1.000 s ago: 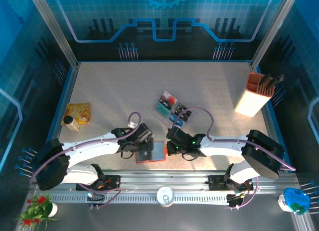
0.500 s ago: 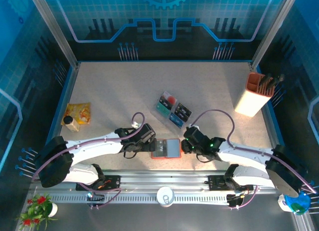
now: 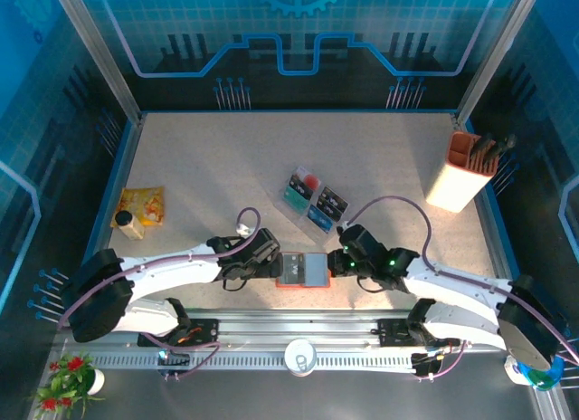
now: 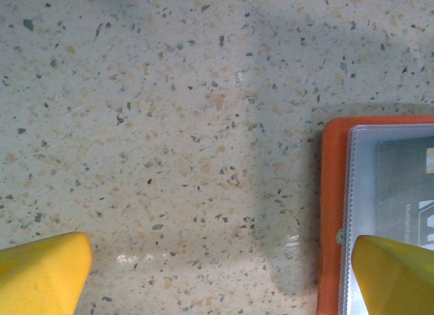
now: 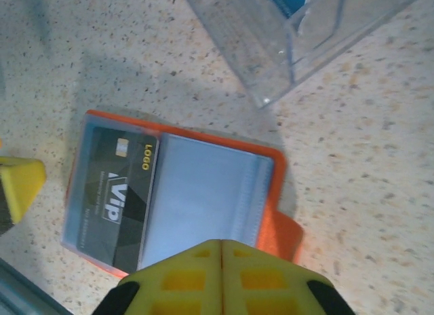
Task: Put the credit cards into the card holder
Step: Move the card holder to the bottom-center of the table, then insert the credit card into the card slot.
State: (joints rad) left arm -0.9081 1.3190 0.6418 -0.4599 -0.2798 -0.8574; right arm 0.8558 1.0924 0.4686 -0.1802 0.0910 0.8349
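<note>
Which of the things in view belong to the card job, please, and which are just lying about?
Job:
wallet
black card in it
cards in the tray

Lying about:
pen box
yellow packet
bottle
plant

An orange wallet [image 5: 203, 199] lined in grey-blue is pictured with a black, gold-lettered card [image 5: 114, 193] on a beige speckled desk [image 4: 169, 125].

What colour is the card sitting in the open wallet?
Black, with white VIP lettering and a gold chip. The card shows best in the right wrist view.
</note>
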